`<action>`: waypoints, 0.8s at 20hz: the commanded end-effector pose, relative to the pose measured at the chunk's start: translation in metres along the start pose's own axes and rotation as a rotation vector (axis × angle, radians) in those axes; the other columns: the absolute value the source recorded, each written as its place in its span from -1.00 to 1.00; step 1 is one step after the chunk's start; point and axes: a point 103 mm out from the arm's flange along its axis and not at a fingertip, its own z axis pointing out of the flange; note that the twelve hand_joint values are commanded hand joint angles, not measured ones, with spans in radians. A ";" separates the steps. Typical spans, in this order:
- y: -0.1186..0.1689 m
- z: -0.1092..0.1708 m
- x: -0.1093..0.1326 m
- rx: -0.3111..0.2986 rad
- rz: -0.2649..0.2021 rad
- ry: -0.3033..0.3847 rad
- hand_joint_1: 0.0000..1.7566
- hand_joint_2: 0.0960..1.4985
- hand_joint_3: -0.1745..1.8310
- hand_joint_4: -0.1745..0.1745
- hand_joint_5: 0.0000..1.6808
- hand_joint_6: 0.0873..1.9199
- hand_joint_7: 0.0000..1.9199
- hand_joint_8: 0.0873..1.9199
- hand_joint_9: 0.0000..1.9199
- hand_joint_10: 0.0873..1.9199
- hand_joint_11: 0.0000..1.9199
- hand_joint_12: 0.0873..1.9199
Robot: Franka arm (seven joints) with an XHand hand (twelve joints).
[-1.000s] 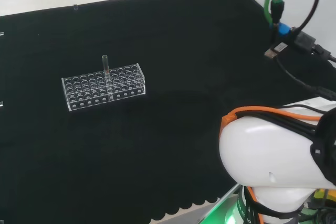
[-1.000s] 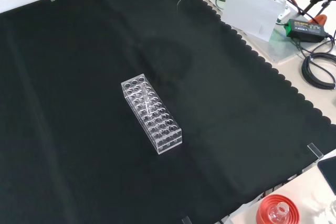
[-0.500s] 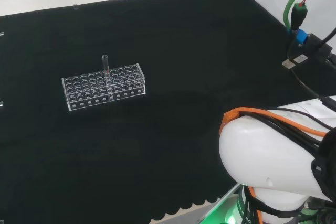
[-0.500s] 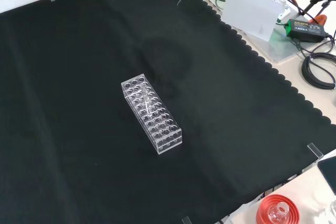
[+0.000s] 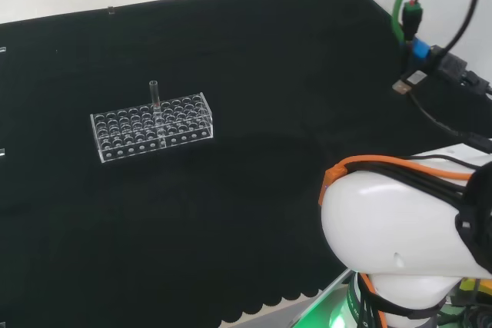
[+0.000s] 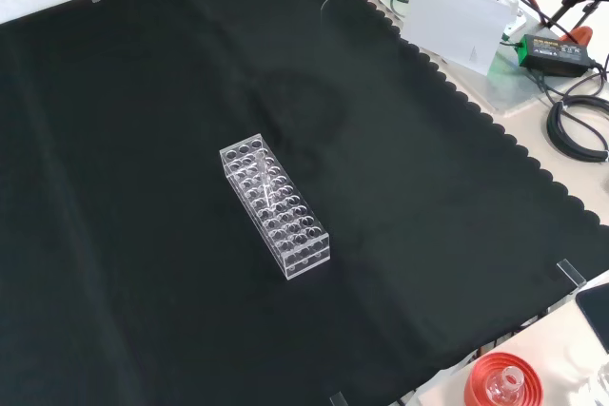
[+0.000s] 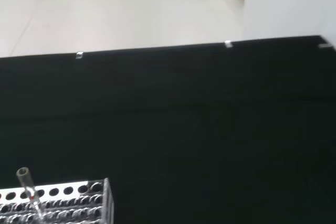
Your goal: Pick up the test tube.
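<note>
A clear test tube (image 5: pixel 154 96) stands upright in a clear plastic rack (image 5: pixel 151 127) with many holes, at the left of the black cloth in the head view. Its open top rises above the rack. In the front view the rack (image 6: pixel 276 204) lies near the middle of the cloth, with the test tube (image 6: pixel 267 199) faint among its holes. The wrist view has the rack (image 7: pixel 58 200) at the picture's edge, and the test tube (image 7: pixel 27 185) pokes up from it. The arm's white link (image 5: pixel 407 236) sits at the head view's right, far from the rack.
Orange, green and black cables (image 5: pixel 430 44) hang over the cloth's right side in the head view. In the front view a red ribbed ring (image 6: pixel 503 380) sits off the cloth's near corner, and a power brick (image 6: pixel 557 49) with coiled cable lies at the right.
The cables and the connector at the head view's upper right swung right, then back left. The white arm link shifted slightly. The rack and test tube have stayed put.
</note>
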 end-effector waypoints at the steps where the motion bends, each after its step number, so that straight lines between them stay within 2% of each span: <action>1: 0.031 0.039 0.039 -0.002 -0.060 0.084 -0.15 0.03 -0.49 -0.27 -0.62 -1.00 -0.64 -0.22 -0.73 -0.08 -1.00 0.57; 16: 0.072 0.117 0.103 0.101 -0.163 0.173 -0.03 -0.02 -0.43 -0.38 -0.52 -0.96 -0.47 -0.21 -0.59 -0.11 -0.99 0.64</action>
